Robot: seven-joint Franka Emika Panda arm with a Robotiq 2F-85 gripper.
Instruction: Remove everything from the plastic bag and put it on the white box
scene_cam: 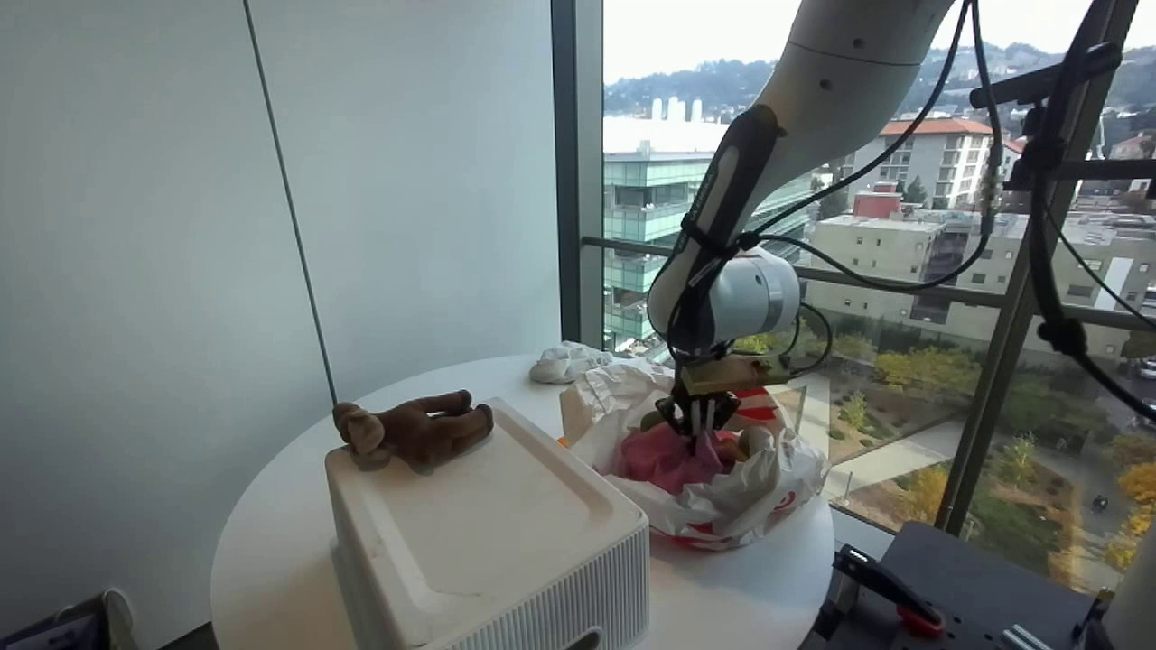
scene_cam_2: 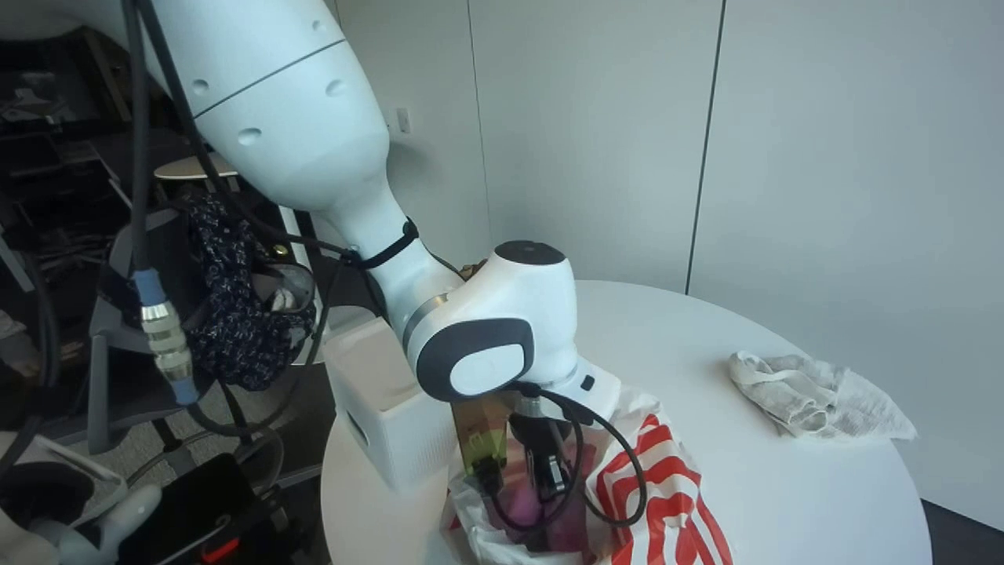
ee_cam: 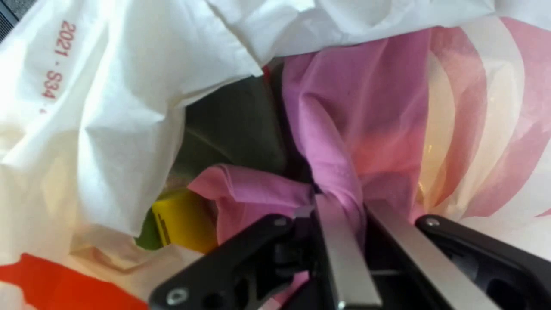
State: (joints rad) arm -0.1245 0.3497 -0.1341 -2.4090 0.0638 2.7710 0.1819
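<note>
End effector (ee_cam: 348,204) clamps fold of pink cloth (ee_cam: 366,103), right of center in wrist view, inside plastic bag (scene_cam: 759,492). Likely best: slow straight lift past crumpled rim, bag not dragged along, then down onto white box (scene_cam: 515,515), lower left in exterior view, beside brown plush (scene_cam: 424,433).

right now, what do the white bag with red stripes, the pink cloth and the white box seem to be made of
Bag: seemingly thin plastic film, slight sheen; sharp creases, light showing through.
Pink cloth: soft matte textile, judging by its loose folds; fibre unclear.
White box: matte, probably rigid molded plastic, given its crisp ribs and rounded corners; not certain.
</note>
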